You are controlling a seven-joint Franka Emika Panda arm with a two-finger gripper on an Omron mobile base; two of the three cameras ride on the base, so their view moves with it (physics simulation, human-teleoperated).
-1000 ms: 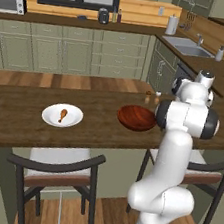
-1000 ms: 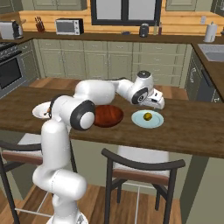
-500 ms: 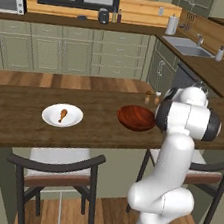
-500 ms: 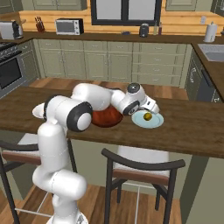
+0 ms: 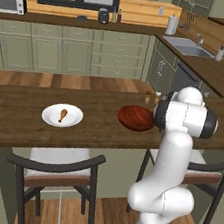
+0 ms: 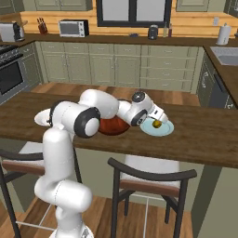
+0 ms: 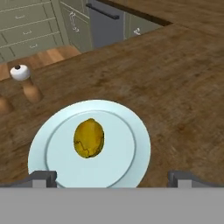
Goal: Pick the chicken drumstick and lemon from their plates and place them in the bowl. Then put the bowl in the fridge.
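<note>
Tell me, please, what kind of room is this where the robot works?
It looks like a home kitchen, rendered in simulation. A sink is set in the far counter, a microwave stands by the window, and green-grey cabinets line the wall. The robot works at a wooden counter with chairs.

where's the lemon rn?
The lemon sits mid pale-blue plate on the wooden counter, right of the bowl in the right base view, with the open pincer just above it.
</note>
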